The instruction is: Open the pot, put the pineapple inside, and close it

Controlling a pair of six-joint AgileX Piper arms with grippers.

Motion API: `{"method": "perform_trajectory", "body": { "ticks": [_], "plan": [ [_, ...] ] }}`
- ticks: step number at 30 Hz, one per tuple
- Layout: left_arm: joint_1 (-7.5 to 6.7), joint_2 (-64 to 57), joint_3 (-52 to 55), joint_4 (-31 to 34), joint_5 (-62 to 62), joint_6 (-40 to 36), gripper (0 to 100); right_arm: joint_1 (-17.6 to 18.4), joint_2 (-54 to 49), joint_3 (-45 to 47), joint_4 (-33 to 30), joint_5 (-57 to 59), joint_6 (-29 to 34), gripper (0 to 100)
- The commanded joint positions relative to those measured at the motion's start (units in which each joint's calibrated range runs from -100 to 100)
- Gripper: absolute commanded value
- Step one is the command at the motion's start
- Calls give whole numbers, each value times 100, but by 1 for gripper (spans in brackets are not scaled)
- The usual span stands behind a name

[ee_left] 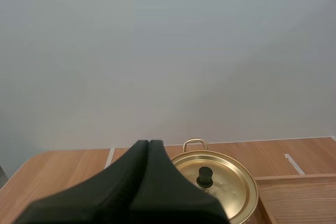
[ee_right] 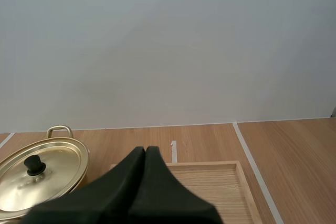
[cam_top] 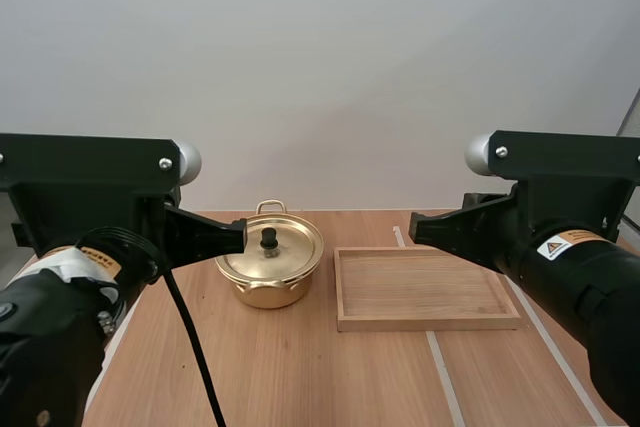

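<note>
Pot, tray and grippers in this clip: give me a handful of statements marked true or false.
1. The lid sits on the pot. True.
2. In the high view the wooden tray lies at the pot's left. False: it lies at the pot's right, apart from it.
3. The left gripper is open. False: it is shut on nothing, one dark wedge.
4. The right gripper is shut. True.
5. The left gripper grips the lid's knob. False: it holds nothing, and the knob stands free beside its tip.

Plain pale grey wall (cam_top: pixel 320 67) behind a wooden table (cam_top: pixel 300 377) with white tape lines (cam_top: pixel 440 367).
</note>
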Motion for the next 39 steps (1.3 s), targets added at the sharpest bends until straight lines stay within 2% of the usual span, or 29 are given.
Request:
{"method": "perform_trajectory", "body": {
  "ticks": [1,5,10,12,18,20,23,30,39],
  "plan": [
    [3,-24,22,58,-83,-42,0,-20,25,45,-25,18,24,0],
    [11,-51,90,46,-146,-42,0,-20,25,173,-90,18,24,0],
    [20,-251,841,46,-1546,-42,0,-20,37,639,-1052,-423,54,0],
    [20,-430,1203,46,-1949,-42,0,-20,37,846,-1222,-596,54,0],
    [20,-928,2250,46,-2000,-42,0,7,-44,1685,-1063,-906,54,0],
    [20,-1008,2531,140,-1982,-42,0,67,-96,1931,-1052,-1570,54,0],
    [20,-1008,2781,466,-1929,-42,0,170,-201,2124,-1067,-1897,54,0],
    [20,-1008,2858,533,-1929,-42,0,463,-390,2665,-1097,-1897,54,0],
    [20,-1008,2969,533,-1787,-42,0,629,-467,2979,-1108,-3013,54,0]
  ]
}}
